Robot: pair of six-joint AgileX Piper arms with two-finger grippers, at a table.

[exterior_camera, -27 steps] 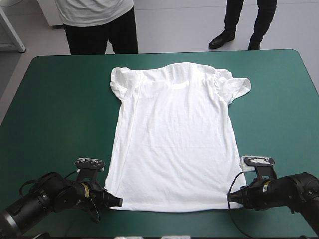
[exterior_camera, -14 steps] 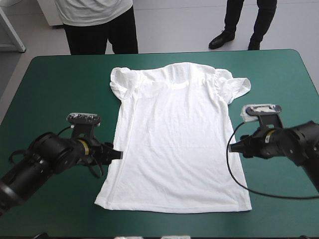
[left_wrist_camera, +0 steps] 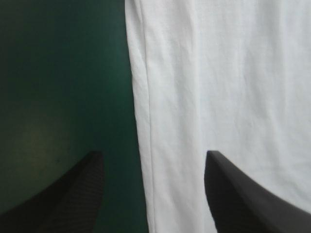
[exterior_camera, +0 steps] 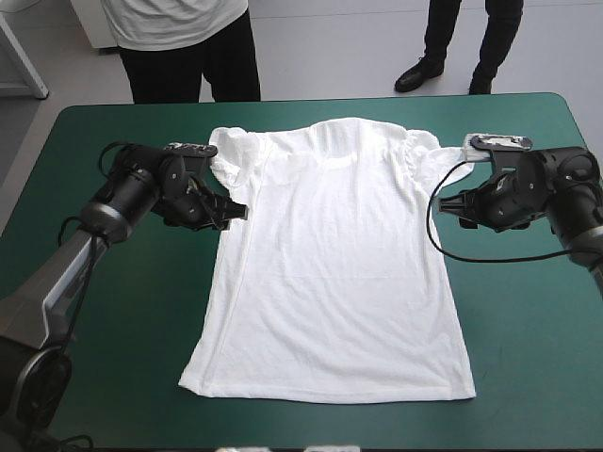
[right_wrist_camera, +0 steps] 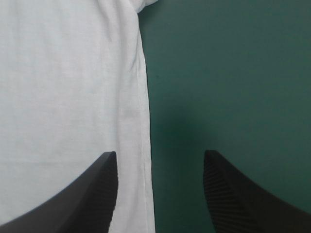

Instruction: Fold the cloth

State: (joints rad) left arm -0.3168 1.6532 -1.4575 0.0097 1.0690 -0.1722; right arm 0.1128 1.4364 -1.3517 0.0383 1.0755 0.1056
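Note:
The white T-shirt [exterior_camera: 330, 264] lies spread flat in the middle of the table, collar toward the far edge, hem toward the near edge. My left gripper [exterior_camera: 236, 212] hovers at the shirt's left side seam just below the left sleeve, open. In the left wrist view the seam edge of the T-shirt [left_wrist_camera: 146, 121] runs between the spread fingers [left_wrist_camera: 82, 194] of the left gripper [left_wrist_camera: 153, 160]. My right gripper [exterior_camera: 445, 201] sits at the right side seam below the right sleeve, open. The right wrist view shows the T-shirt [right_wrist_camera: 73, 97] edge between the right gripper's [right_wrist_camera: 158, 158] fingers.
The teal-green cover [exterior_camera: 104, 311] shows bare on both sides of the shirt and along the near edge. The right sleeve [exterior_camera: 443, 162] lies bunched near the right gripper.
Both grippers have let go of the hem corners and travelled from the near edge up along the shirt's sides to just below the sleeves. The shirt stays flat.

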